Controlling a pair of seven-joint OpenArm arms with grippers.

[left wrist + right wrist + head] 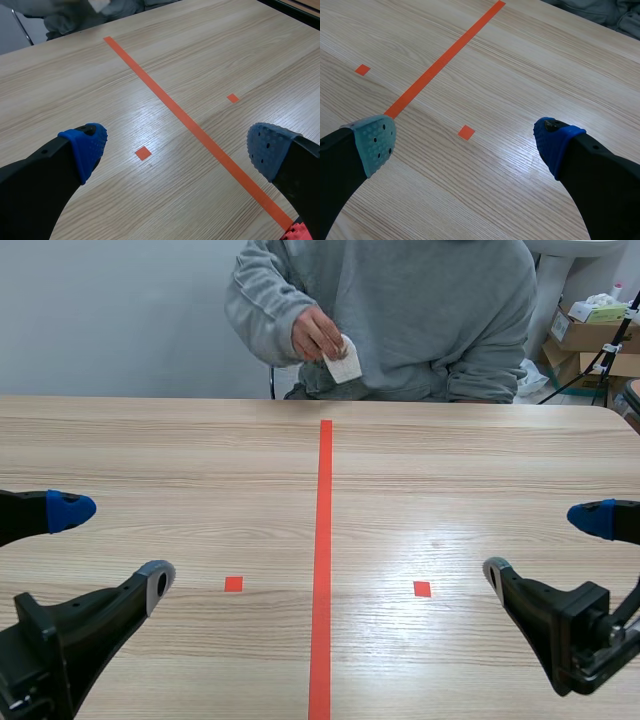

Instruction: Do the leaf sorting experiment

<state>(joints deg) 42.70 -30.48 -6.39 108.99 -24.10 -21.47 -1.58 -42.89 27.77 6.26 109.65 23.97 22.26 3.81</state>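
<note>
A person's hand (pixel 318 335) holds a white packet (pixel 345 363).

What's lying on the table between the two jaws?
Nothing: in the scene view that stretch of table is bare wood, with only the tape line and two tape squares marked on it.

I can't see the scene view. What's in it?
A person sits across a wooden table, holding a small white thing in one hand. Nearer the camera, the left gripper and right gripper are open and hold nothing, one on each side of a red tape line.
</note>
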